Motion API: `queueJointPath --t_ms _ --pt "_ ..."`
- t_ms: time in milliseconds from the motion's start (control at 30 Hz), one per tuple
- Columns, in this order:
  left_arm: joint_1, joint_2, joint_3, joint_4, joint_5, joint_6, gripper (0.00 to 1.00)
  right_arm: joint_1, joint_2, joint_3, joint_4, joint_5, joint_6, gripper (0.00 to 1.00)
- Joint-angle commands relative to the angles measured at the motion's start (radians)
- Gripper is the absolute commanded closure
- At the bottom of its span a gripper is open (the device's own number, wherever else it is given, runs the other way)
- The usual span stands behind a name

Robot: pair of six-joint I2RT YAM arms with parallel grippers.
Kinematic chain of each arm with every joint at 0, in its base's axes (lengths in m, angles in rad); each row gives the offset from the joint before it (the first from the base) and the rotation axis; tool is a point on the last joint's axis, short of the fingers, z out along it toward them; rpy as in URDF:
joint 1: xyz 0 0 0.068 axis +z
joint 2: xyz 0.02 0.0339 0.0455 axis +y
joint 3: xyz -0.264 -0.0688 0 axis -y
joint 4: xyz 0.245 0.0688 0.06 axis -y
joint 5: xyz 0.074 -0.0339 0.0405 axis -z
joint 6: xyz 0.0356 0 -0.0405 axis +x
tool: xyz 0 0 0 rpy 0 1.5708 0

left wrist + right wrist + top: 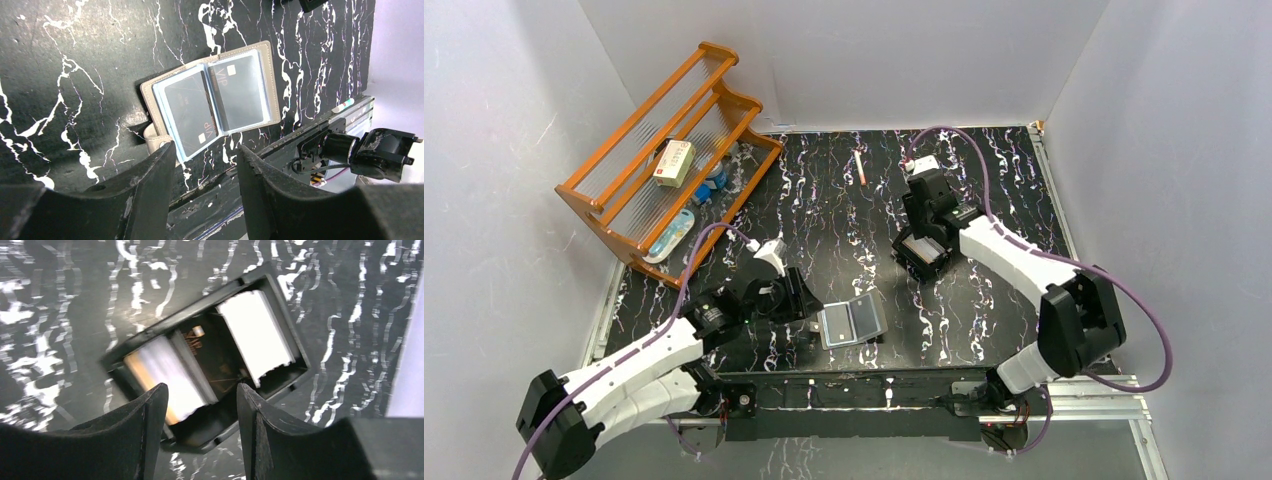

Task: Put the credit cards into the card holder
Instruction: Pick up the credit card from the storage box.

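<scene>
The card holder (852, 322) lies open on the black marbled table near the front edge; its pale-blue clear pockets (215, 102) show dark VIP cards inside. My left gripper (205, 152) is open and empty, just beside the holder's snap tab (156, 141). Credit cards lie in a black shallow tray (922, 256): a white one (256, 334) and a yellowish-white one (162, 374), with a dark gap between them. My right gripper (199, 392) is open and empty, hovering over the tray's near edge.
An orange wooden rack (664, 150) at the back left holds a cream box with red print (674, 162) and small items. A thin orange pen (860, 167) lies at the back middle. The table's front rail (904, 385) runs close to the holder.
</scene>
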Motion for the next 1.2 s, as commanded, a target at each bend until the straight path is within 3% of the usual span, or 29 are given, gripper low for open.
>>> queueJointPath --t_ms 0,300,767,1033,1167 --pt "0.000 -0.051 0.052 -0.086 -0.045 0.048 0.53 -0.043 0.064 0.041 0.081 0.119 -0.157 0.40" --pt "0.000 -0.117 0.053 -0.128 -0.059 0.050 0.52 -0.063 0.203 0.058 0.183 0.196 -0.337 0.50" --pt "0.000 -0.110 0.049 -0.122 -0.056 0.048 0.51 -0.085 0.326 0.113 0.183 0.183 -0.391 0.51" --pt "0.000 -0.102 0.034 -0.099 -0.046 0.035 0.51 -0.098 0.332 0.128 0.183 0.203 -0.392 0.73" --pt "0.000 -0.102 0.033 -0.095 -0.049 0.034 0.51 -0.098 0.322 0.145 0.153 0.202 -0.378 0.77"
